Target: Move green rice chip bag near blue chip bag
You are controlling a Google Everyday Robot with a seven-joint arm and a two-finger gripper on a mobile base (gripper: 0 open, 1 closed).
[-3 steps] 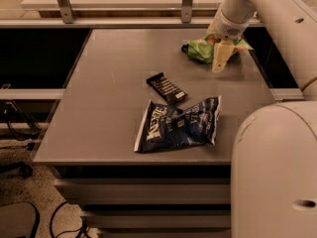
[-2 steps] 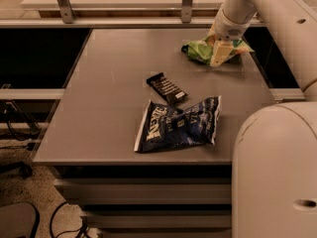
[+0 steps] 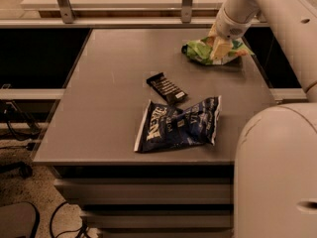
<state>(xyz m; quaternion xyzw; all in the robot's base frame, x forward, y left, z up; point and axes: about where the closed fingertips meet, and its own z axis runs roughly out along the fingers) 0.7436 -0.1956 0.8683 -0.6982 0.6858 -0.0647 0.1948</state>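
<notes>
The green rice chip bag [image 3: 199, 52] lies crumpled at the table's far right. My gripper [image 3: 220, 48] comes down from the arm at the upper right and sits on the bag's right half, covering part of it. The blue chip bag [image 3: 179, 125] lies flat near the table's front edge, well in front of the green bag and apart from it.
A small black bar wrapper [image 3: 167, 88] lies between the two bags, just behind the blue one. The grey table [image 3: 109, 83] has a railing [image 3: 124, 20] along its far edge. The robot's white body [image 3: 277, 172] fills the lower right.
My gripper has closed most of the way at the green bag's right half. The blue bag and the black wrapper have not moved.
</notes>
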